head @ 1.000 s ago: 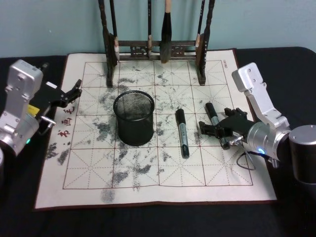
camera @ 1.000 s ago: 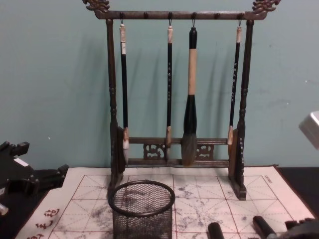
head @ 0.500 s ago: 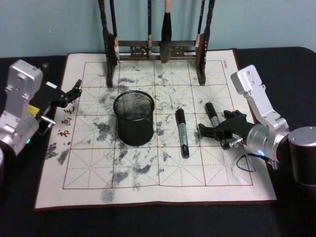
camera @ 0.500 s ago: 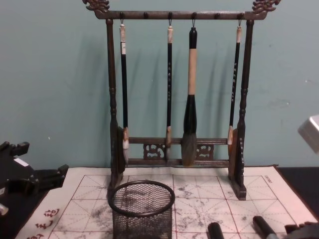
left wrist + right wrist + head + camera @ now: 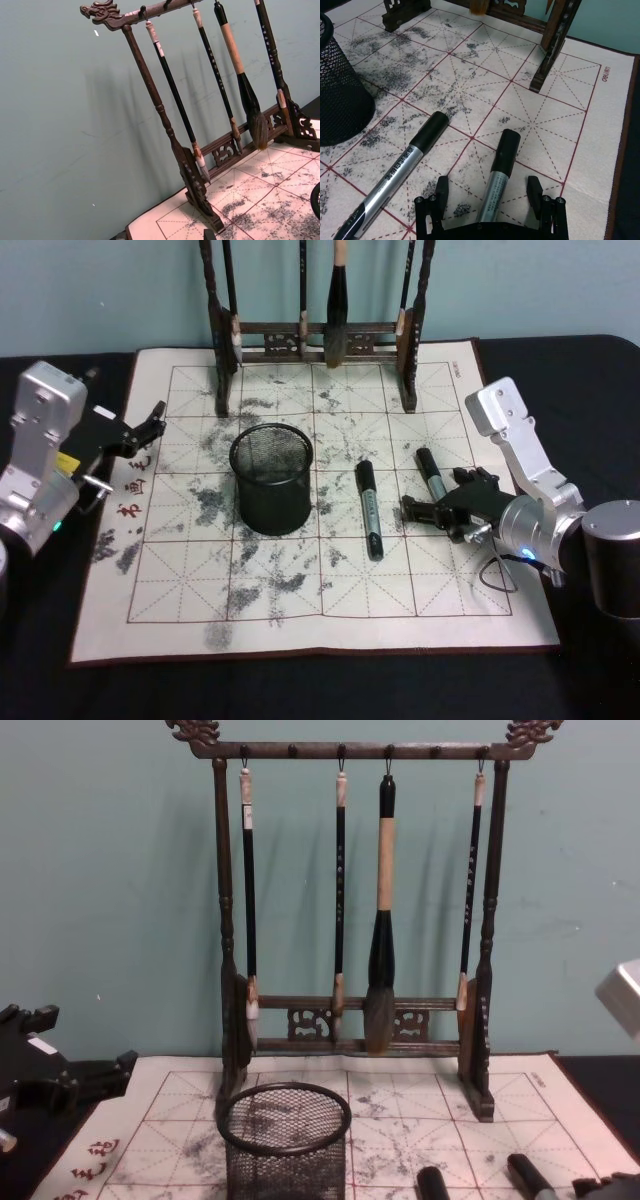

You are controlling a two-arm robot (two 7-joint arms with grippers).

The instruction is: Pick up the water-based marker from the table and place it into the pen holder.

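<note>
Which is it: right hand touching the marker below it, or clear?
Apart. Right wrist view shows bare mat between the marker and the right hand's open fingers.

Calligraphy practice desk: brush rack [image 5: 224,920], gridded felt mat [image 5: 300,570] (ink-stained).

A black table [image 5: 300,685] carries a white, ink-stained grid mat [image 5: 300,625]. On the mat: wooden brush rack [image 5: 315,340] far, mesh pen holder [image 5: 272,480] mid-left, then left marker [image 5: 369,510] and right marker [image 5: 430,475].
</note>
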